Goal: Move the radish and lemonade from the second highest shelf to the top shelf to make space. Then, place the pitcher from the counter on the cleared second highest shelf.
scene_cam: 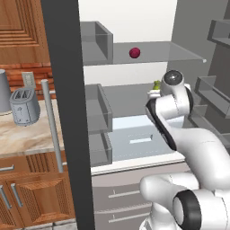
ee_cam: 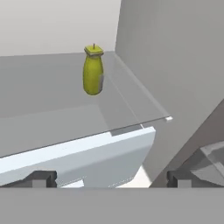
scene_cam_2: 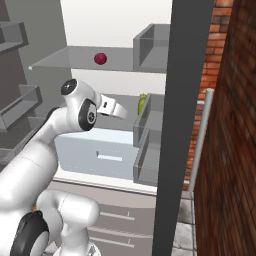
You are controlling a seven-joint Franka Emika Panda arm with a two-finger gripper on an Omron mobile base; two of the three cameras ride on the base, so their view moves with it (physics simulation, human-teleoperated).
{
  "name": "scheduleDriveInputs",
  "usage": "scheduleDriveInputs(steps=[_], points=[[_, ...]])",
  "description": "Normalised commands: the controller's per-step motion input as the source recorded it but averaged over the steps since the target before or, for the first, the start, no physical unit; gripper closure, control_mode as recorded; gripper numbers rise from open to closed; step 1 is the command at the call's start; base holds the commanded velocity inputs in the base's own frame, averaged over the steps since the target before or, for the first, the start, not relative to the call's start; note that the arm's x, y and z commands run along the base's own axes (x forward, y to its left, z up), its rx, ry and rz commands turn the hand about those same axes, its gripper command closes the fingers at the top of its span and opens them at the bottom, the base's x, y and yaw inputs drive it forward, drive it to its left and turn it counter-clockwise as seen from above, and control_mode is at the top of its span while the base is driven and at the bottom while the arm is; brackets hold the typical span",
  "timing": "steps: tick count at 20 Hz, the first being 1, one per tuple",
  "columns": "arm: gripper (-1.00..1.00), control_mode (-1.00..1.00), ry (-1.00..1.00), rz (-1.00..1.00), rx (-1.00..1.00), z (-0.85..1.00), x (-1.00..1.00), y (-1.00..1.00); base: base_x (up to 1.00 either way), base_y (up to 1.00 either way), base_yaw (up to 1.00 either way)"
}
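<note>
Radish [scene_cam: 134,53]: dark red ball resting on the top shelf [scene_cam: 179,54], above the end effector [ee_cam: 111,179]. Lemonade [ee_cam: 93,71]: olive-green bottle, yellow cap, upright, ahead of it.

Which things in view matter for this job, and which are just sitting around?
Job:
radish, on the top shelf
lemonade, upright on the second shelf
gripper, open, short of the lemonade
counter

Bystanders:
toaster
drawer
door bins
</note>
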Motion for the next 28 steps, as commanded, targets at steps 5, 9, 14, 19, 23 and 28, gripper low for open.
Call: scheduleDriveInputs(steps=[5, 9, 14, 19, 23, 28], points=[[-1.0, -1.0, 0.06, -0.03, 0.03, 0.0, 0.5, -0.18, 0.0, 0.0, 0.0], [-1.0, -1.0, 0.01, 0.0, 0.01, -0.07, 0.46, -0.21, 0.0, 0.0, 0.0], [-1.0, -1.0, 0.0, 0.0, 0.0, -0.16, 0.43, -0.13, 0.0, 0.0, 0.0], [-1.0, -1.0, 0.0, 0.0, 0.0, -0.21, 0.41, -0.06, 0.0, 0.0, 0.0], [-1.0, -1.0, 0.0, 0.0, 0.0, -0.2, 0.39, -0.02, 0.0, 0.0, 0.0], [-1.0, -1.0, 0.0, 0.0, 0.0, -0.19, 0.4, -0.05, 0.0, 0.0, 0.0]])
